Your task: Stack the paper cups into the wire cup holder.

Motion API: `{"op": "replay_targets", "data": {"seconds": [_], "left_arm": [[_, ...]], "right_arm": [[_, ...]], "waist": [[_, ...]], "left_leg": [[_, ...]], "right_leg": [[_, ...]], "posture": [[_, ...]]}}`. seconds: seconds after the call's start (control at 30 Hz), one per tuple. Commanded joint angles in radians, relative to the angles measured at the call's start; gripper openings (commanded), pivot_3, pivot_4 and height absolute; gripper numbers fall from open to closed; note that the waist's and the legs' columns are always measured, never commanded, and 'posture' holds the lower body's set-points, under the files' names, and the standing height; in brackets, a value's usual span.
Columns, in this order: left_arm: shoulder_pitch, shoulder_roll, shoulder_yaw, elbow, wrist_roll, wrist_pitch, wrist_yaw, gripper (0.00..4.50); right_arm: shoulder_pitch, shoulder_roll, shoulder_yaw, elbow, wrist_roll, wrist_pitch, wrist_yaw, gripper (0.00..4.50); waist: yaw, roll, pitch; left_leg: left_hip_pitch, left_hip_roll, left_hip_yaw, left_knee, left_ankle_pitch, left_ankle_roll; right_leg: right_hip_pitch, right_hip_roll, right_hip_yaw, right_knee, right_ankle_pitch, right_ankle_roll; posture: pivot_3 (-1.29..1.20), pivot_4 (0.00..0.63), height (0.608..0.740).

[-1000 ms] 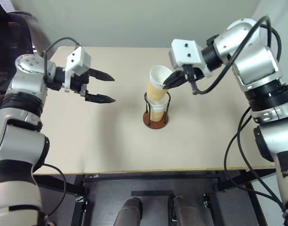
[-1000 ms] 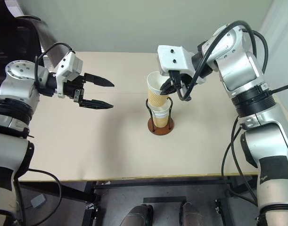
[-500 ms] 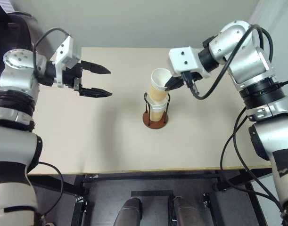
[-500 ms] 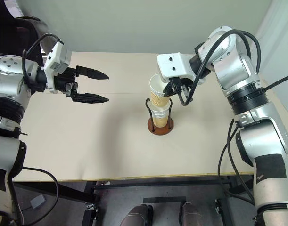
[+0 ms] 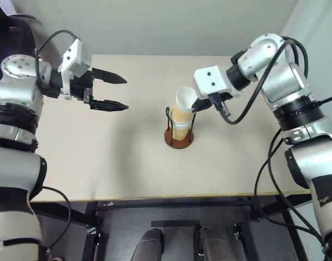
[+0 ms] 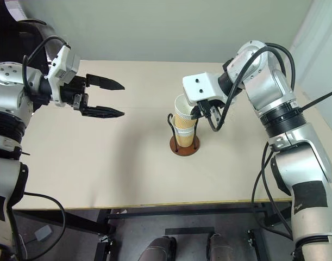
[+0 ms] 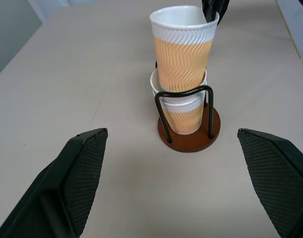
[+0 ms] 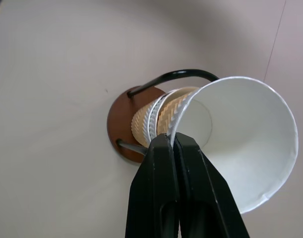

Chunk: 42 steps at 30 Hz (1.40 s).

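The wire cup holder (image 5: pixel 179 138), a reddish-brown disc with black wire loops, stands mid-table. Paper cups (image 5: pixel 180 128) sit nested in it. A further paper cup (image 7: pixel 183 53), tan with a white rim, sits partly down into that stack, tilted a little. My right gripper (image 5: pixel 195 103) is shut on its rim, one finger inside and one outside, as the right wrist view shows at the fingertips (image 8: pixel 163 148). My left gripper (image 5: pixel 118 92) hangs open and empty well to the left of the holder, pointing toward it.
The beige table (image 5: pixel 111 163) ends at a front edge near me and a wall behind. A dark chair (image 5: pixel 13 38) stands at the far left beyond the table.
My right gripper has lowered the held cup further into the stack in the holder. The left gripper stays open and has risen slightly.
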Motion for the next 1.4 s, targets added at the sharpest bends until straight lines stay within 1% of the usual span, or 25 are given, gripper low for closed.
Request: {"op": "replay_targets", "data": {"seconds": [0.03, 0.13, 0.23, 0.27, 0.37, 0.4, 0.5, 0.53, 0.57, 0.7, 0.77, 0.83, 0.93, 1.0, 1.13, 1.23, 1.4], "left_arm": [[-0.013, 0.021, 0.033, -0.024, -0.016, 0.006, -0.029, 4.50], [-0.006, 0.020, 0.034, -0.027, -0.017, 0.006, -0.029, 4.50], [-0.002, 0.021, 0.035, -0.028, -0.018, 0.007, -0.029, 4.50], [0.000, 0.021, 0.035, -0.029, -0.018, 0.007, -0.029, 4.50], [0.004, 0.023, 0.036, -0.035, -0.022, 0.010, -0.029, 4.50], [0.005, 0.022, 0.037, -0.037, -0.022, 0.016, -0.029, 4.50], [0.009, 0.021, 0.047, -0.042, -0.029, 0.039, -0.029, 4.50], [0.008, 0.020, 0.055, -0.038, -0.030, 0.057, -0.029, 4.50], [0.001, 0.015, 0.074, -0.026, -0.031, 0.084, -0.029, 4.50], [-0.014, 0.019, 0.152, 0.013, 0.007, 0.127, -0.029, 4.50], [-0.015, 0.033, 0.184, 0.026, 0.031, 0.145, -0.029, 4.50], [-0.011, 0.045, 0.211, 0.030, 0.055, 0.151, -0.029, 4.50], [0.001, 0.059, 0.252, 0.023, 0.089, 0.166, -0.029, 4.50], [0.005, 0.063, 0.281, 0.013, 0.118, 0.185, -0.029, 4.50], [0.003, 0.034, 0.346, 0.005, 0.188, 0.156, 0.040, 4.50], [-0.039, -0.004, 0.363, 0.022, 0.251, 0.148, 0.089, 4.50], [-0.077, -0.035, 0.389, 0.044, 0.318, 0.127, 0.065, 4.50]], "right_arm": [[-0.009, 0.006, 0.005, 0.001, -0.030, -0.049, -0.021, 0.01], [-0.011, 0.029, 0.012, 0.034, -0.062, -0.079, -0.057, 0.01], [-0.009, 0.053, 0.007, 0.037, -0.064, -0.071, -0.062, 0.64], [-0.007, 0.060, 0.006, 0.034, -0.060, -0.065, -0.060, 0.91], [0.000, 0.075, 0.001, 0.025, -0.051, -0.046, -0.058, 1.99], [0.003, 0.084, -0.012, 0.023, -0.037, -0.014, -0.060, 2.35], [0.006, 0.112, -0.073, -0.003, 0.031, 0.146, -0.071, 3.44], [0.007, 0.108, -0.117, -0.034, 0.074, 0.242, -0.081, 3.77], [0.022, 0.081, -0.176, -0.093, 0.134, 0.354, -0.077, 4.12], [0.123, -0.024, -0.345, -0.340, 0.288, 0.668, -0.124, 4.12], [0.182, -0.071, -0.385, -0.452, 0.334, 0.744, -0.153, 4.12], [0.223, -0.101, -0.407, -0.521, 0.366, 0.788, -0.187, 4.12], [0.263, -0.130, -0.435, -0.548, 0.395, 0.814, -0.247, 4.12], [0.279, -0.157, -0.453, -0.536, 0.409, 0.812, -0.274, 4.12], [0.318, -0.211, -0.456, -0.528, 0.425, 0.782, -0.298, 4.12], [0.337, -0.239, -0.460, -0.505, 0.421, 0.751, -0.320, 4.12], [0.377, -0.263, -0.440, -0.521, 0.429, 0.726, -0.337, 4.12]], "waist": [[-0.001, 0.000, 0.000], [-0.001, 0.000, 0.000], [-0.002, 0.000, 0.000], [-0.002, 0.000, 0.000], [-0.003, 0.000, 0.000], [-0.003, 0.000, 0.000], [-0.002, 0.000, 0.000], [-0.002, 0.000, 0.000], [-0.001, 0.000, 0.000], [0.012, 0.000, 0.000], [0.011, -0.001, 0.000], [0.007, -0.001, 0.000], [0.000, 0.000, 0.000], [-0.001, 0.000, 0.000], [-0.003, 0.000, 0.000], [0.001, 0.000, 0.000], [-0.001, -0.001, 0.000]], "left_leg": [[0.000, 0.000, 0.000, 0.000, 0.000, 0.000], [0.000, 0.000, 0.001, 0.000, 0.000, 0.000], [0.000, 0.000, 0.001, 0.000, 0.000, 0.000], [0.000, 0.000, 0.001, 0.000, 0.000, 0.000], [0.000, 0.000, 0.001, 0.000, 0.000, 0.000], [0.000, 0.000, 0.001, 0.000, 0.000, 0.000], [0.000, 0.000, 0.001, 0.001, 0.000, 0.000], [0.000, -0.001, 0.001, 0.001, 0.000, -0.001], [0.000, 0.000, 0.001, 0.001, 0.001, -0.001], [-0.002, -0.002, 0.001, 0.000, 0.001, -0.002], [-0.001, -0.002, 0.001, 0.001, 0.005, -0.009], [0.000, -0.002, 0.002, 0.001, 0.004, -0.009], [0.001, -0.002, 0.003, 0.002, 0.003, -0.007], [0.003, -0.001, 0.003, 0.000, 0.000, -0.002], [0.005, -0.001, 0.003, -0.001, 0.003, 0.000], [0.011, -0.002, 0.004, -0.002, 0.004, 0.000], [0.011, -0.003, 0.004, -0.002, 0.007, 0.002]], "right_leg": [[0.000, 0.000, 0.000, 0.000, 0.000, 0.000], [0.000, 0.000, 0.000, 0.000, 0.000, 0.000], [0.000, 0.001, 0.000, 0.001, 0.001, 0.000], [0.000, 0.001, -0.001, 0.001, 0.001, 0.000], [0.000, 0.000, -0.001, 0.001, 0.001, 0.000], [0.000, 0.001, -0.001, 0.001, 0.001, 0.000], [0.000, 0.000, 0.000, 0.001, 0.001, 0.000], [0.000, 0.000, 0.000, 0.001, 0.001, 0.000], [0.000, 0.000, 0.000, 0.000, 0.001, 0.000], [0.001, 0.000, -0.002, -0.003, 0.000, -0.001], [0.003, 0.000, 0.000, -0.003, -0.001, -0.002], [0.003, -0.001, 0.001, -0.004, -0.002, -0.002], [0.003, 0.000, 0.002, -0.002, -0.001, 0.002], [0.003, 0.001, 0.003, -0.002, 0.001, 0.005], [0.004, 0.002, 0.004, 0.001, 0.001, 0.004], [0.008, 0.002, 0.004, 0.002, 0.002, 0.004], [0.009, 0.002, 0.006, 0.001, 0.002, 0.003]], "posture": [[0.00, 0.150, 0.740], [0.00, 0.150, 0.740], [0.00, 0.150, 0.740], [0.00, 0.150, 0.740], [0.00, 0.150, 0.740], [0.00, 0.150, 0.740], [0.00, 0.150, 0.740], [0.00, 0.150, 0.740], [0.00, 0.150, 0.740], [0.00, 0.150, 0.740], [0.00, 0.150, 0.740], [0.00, 0.150, 0.740], [0.00, 0.150, 0.740], [0.00, 0.150, 0.740], [0.00, 0.150, 0.740], [0.00, 0.150, 0.740], [0.00, 0.150, 0.740]]}}
